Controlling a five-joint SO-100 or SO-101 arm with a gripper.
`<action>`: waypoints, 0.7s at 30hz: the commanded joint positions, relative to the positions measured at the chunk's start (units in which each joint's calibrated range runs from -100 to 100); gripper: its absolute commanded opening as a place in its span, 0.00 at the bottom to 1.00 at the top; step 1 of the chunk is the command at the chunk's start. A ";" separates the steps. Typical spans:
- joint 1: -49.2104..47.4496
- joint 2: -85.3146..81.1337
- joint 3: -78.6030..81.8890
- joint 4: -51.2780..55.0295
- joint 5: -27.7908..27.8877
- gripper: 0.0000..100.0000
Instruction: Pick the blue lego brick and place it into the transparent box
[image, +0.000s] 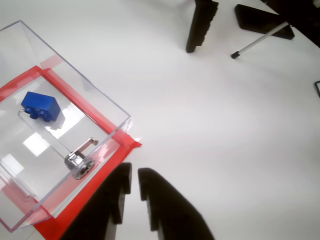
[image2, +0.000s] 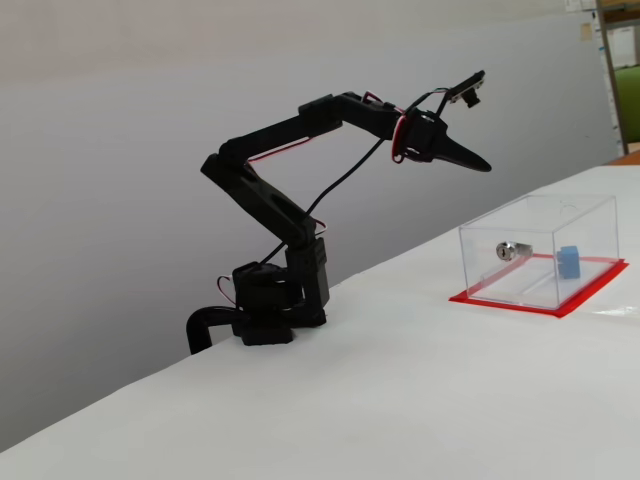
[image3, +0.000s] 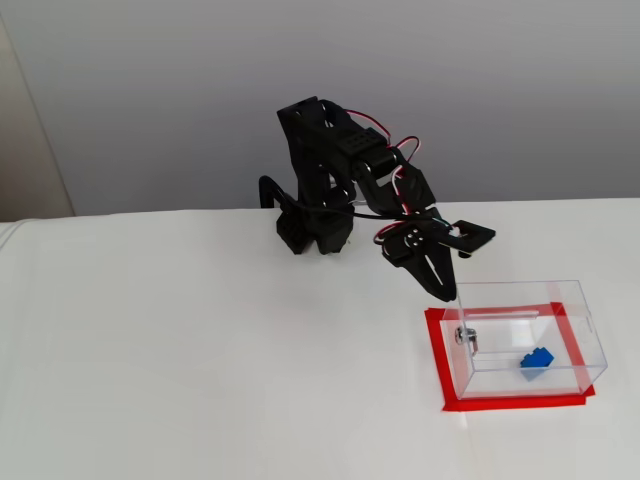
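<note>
Hanging empty above the table, the gripper (image: 134, 186) is holding its jaws nearly together (only a thin gap showing). The blue lego brick (image: 40, 106) is lying inside the transparent box (image: 102, 100), so placement looks done, with at most retreating left.

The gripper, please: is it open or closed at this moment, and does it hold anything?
Gripper: closed, holding nothing; the blue lego brick lies inside the transparent box.

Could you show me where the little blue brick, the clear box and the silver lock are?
small bright blue plastic lego brick (image: 41, 105), wrist view, on its upper face.
clear rectangular plastic box with the red base (image3: 590, 343), a fixed view, on its right wall.
small silver metal cylinder lock (image: 79, 163), wrist view, on its barrel.
</note>
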 joint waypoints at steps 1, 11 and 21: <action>5.55 -9.83 2.98 -0.10 -0.16 0.01; 21.97 -24.84 13.55 -0.10 -0.16 0.01; 31.87 -38.00 26.85 0.07 -0.22 0.01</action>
